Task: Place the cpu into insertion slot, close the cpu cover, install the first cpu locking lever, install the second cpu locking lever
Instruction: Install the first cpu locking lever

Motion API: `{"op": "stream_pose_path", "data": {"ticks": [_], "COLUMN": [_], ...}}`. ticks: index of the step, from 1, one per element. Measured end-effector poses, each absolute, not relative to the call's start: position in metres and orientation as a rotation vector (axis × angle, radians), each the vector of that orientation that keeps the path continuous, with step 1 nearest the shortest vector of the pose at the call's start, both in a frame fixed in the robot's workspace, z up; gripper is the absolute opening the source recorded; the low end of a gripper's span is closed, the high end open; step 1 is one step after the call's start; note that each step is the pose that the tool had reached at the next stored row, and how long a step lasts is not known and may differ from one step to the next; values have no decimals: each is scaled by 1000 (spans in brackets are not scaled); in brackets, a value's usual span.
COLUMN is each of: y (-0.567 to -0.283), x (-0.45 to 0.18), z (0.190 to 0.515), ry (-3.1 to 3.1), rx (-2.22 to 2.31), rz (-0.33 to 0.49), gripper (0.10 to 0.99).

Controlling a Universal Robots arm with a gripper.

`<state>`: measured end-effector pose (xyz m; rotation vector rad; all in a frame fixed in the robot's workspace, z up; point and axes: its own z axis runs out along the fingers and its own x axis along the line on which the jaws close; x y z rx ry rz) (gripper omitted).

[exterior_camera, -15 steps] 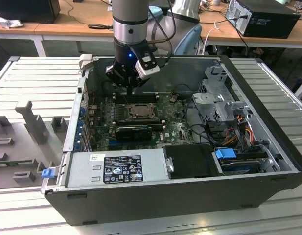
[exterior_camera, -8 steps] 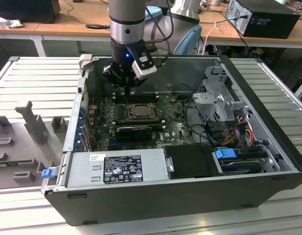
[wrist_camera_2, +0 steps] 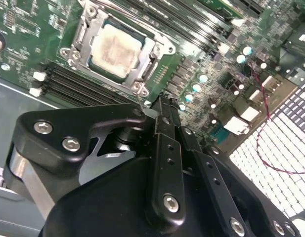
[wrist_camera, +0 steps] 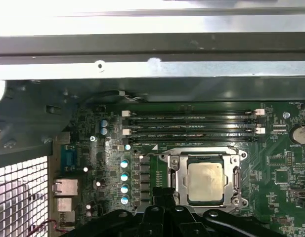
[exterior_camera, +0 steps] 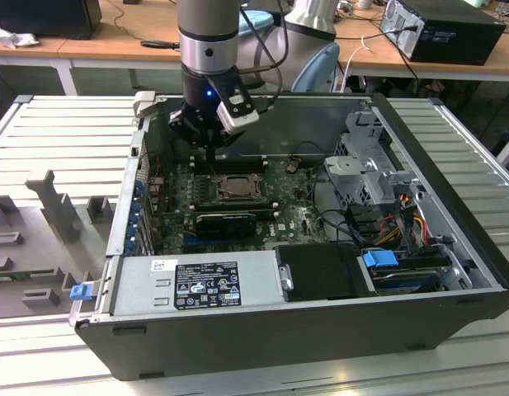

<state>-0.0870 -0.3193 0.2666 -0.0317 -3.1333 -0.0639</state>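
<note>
Claw (wrist_camera: 164, 193) seen closed: fingertips pressed together, nothing gripped. Cpu (wrist_camera: 205, 180) seated in insertion slot (wrist_camera: 239, 178), just ahead of claw tips and slightly off to one side, near but not touched. Cpu cover (wrist_camera: 205, 158) laid flat around cpu, pale chip face shown through cut-out. Memory slots (wrist_camera: 192, 123) set farther from claw, beyond socket, on green motherboard (wrist_camera: 285, 177). In exterior view, claw poised above board inside computer case (exterior_camera: 452, 165), cpu close below claw.
</note>
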Motion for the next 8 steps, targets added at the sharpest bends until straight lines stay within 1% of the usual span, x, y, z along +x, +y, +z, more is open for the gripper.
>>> {"op": "stream_pose_path", "data": {"ticks": [8], "y": [-318], "x": [-108], "z": [264], "ry": [-3135], "rx": [-31], "rz": [-64], "gripper": [106]}}
